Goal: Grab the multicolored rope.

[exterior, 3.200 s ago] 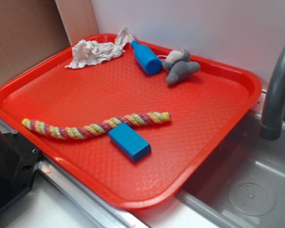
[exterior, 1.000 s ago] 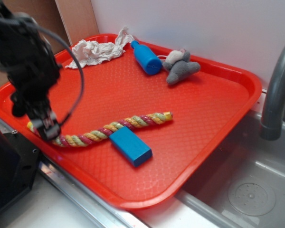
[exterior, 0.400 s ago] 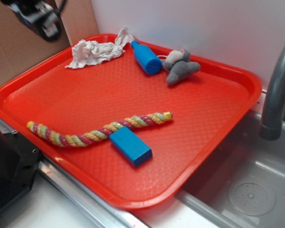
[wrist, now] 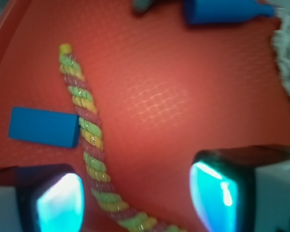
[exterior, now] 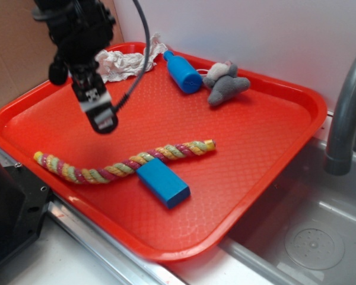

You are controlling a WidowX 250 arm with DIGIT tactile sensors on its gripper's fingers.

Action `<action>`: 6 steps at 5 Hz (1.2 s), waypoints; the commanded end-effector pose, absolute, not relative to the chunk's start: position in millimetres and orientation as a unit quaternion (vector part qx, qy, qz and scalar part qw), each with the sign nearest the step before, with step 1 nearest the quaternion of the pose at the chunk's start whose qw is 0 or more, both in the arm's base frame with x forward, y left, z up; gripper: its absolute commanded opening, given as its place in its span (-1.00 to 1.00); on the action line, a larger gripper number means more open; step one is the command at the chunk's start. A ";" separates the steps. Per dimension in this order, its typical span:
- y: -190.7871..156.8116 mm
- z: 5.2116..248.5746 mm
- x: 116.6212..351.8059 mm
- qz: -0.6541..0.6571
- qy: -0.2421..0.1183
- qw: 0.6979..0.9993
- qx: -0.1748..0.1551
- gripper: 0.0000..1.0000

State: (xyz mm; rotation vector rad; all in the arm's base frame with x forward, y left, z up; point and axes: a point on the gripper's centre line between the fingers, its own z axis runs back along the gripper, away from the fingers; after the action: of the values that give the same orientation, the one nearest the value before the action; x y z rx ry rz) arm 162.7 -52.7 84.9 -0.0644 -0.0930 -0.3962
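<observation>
**Lining up over the rope before the descent**

In the wrist view, the two fingertips [wrist: 63,203] are seen wide apart at the bottom edge, with nothing between them, so the gripper [wrist: 137,200] is judged to be open and empty. Just beyond them, the multicolored rope [wrist: 89,140] is seen running from about 6 o'clock up to 11 o'clock, and its lower part lies nearer to the left pad than to the right one. The blue block [wrist: 43,128] is touching the rope at 9 o'clock.

In the exterior view, the gripper [exterior: 99,116] is held above the red tray [exterior: 273,154], clear of its floor, and the multicolored rope [exterior: 124,165] lies flat at about 5 o'clock from it, near the front rim.

For a good grasp, the rope should be brought midway between the pads, with the jaws set across it, before the arm is lowered. A free stretch away from the block is probably better, so the block is not pinched or pushed.

Farthest, the white rag [exterior: 121,64], the blue bottle [exterior: 183,72] and the grey plush toy [exterior: 225,84] can be left alone.
</observation>
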 end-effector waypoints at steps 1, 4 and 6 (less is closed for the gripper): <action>-64.6 42.3 141.5 -0.215 -0.025 0.976 -0.028 1.00; -71.1 9.6 135.6 -0.210 0.006 0.978 -0.013 -0.99; -64.8 6.3 144.5 -0.187 0.012 0.982 -0.023 -1.00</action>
State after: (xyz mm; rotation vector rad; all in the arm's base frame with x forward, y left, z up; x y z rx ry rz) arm 154.0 -60.6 11.5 -0.0437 0.0165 -0.3503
